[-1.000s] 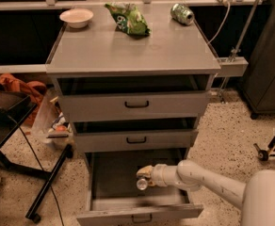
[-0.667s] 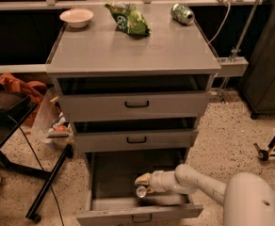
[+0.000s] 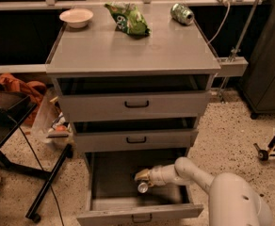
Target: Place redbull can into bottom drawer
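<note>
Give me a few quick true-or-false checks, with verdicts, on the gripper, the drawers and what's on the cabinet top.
1. The bottom drawer is pulled open. True.
2. The gripper hovers over the cabinet top. False: it is down inside the bottom drawer, right by the redbull can.
3. The green can stands upright. False: it lies on its side on the cabinet top.
4. A bowl sits on the cabinet top. True.
</note>
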Tool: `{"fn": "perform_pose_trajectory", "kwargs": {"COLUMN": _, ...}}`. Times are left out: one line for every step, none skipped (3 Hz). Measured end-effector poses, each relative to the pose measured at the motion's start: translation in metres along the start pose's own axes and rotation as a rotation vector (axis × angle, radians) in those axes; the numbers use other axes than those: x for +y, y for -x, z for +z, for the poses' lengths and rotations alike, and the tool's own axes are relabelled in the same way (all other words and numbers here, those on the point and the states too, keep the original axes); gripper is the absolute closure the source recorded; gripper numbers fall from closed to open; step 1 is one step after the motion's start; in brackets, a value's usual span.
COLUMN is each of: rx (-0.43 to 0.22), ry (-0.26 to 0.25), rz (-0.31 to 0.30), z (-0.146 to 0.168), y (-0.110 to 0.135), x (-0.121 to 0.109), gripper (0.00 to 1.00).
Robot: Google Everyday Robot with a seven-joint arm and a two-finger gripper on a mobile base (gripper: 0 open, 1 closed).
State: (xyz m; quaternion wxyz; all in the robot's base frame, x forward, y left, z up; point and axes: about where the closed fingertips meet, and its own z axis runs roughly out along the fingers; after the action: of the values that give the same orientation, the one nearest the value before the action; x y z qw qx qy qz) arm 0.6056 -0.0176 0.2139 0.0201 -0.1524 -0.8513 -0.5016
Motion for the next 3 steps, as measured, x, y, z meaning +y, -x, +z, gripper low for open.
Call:
{"fn": "perform_pose_trajectory", "kwargs": {"rx": -0.009, "ry": -0.029, "rz": -0.097, "z": 0.001, "y": 0.010, "x": 0.007, "gripper": 1.00}}
{"fn": "perform_pose_trajectory", "kwargs": {"rx": -0.008, "ry": -0.089, "rz": -0.167, "z": 0.008, "y": 0.012, "x": -0.001, "gripper": 1.00}}
{"fn": "perform_pose_trajectory", "kwargs": {"rx": -0.015, "ry": -0.188, "rz": -0.234, "z": 0.018, "y": 0.014, "x": -0.010, "gripper": 1.00}}
